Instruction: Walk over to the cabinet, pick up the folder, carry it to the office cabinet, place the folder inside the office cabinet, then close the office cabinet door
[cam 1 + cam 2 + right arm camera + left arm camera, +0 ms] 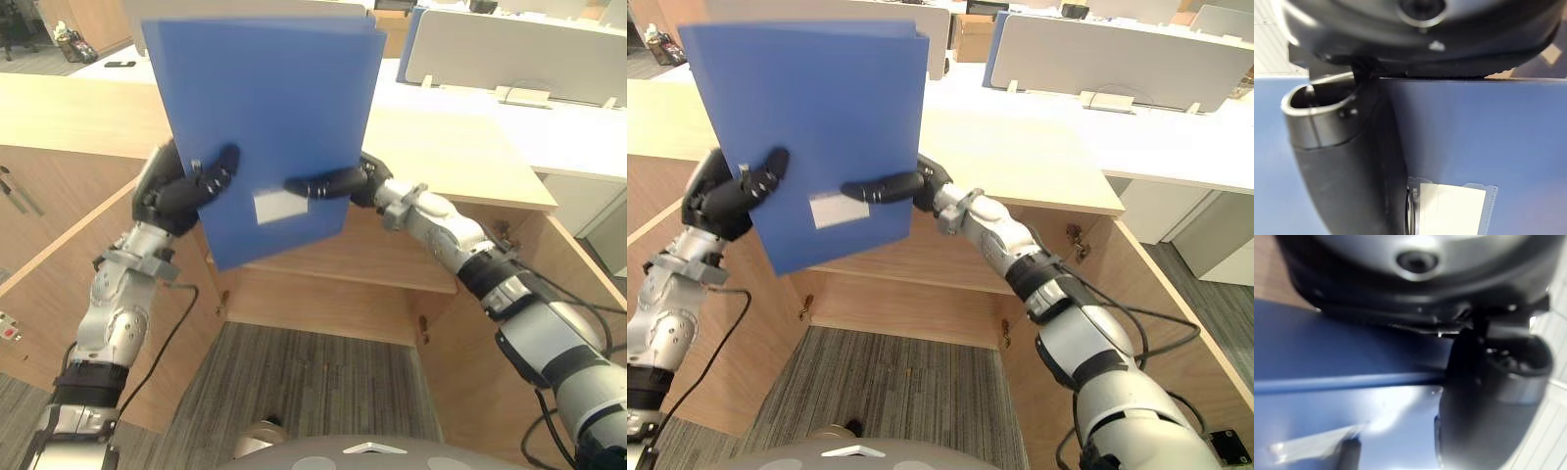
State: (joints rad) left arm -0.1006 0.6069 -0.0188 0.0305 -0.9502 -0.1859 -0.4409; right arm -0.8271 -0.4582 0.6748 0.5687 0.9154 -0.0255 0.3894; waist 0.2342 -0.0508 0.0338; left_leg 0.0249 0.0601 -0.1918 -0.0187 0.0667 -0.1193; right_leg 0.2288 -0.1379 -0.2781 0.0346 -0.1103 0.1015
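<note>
1. We judge the pickup done: the blue folder rests on nothing and hangs upright in the air between both hands.
2. Our left hand pinches the folder's left edge, with the thumb laid across the front face and the fingers behind it.
3. Our right hand grips the opposite edge the same way, its thumb pressing the cover just beside the white label.
4. The carry looks finished or nearly so. We stand facing the office cabinet, and its left door and right door are swung wide.
5. The folder is not yet inside; it hovers in front of the opening, above the shelf.
6. What is left: lower the folder in, let go, and close the cabinet.
</note>
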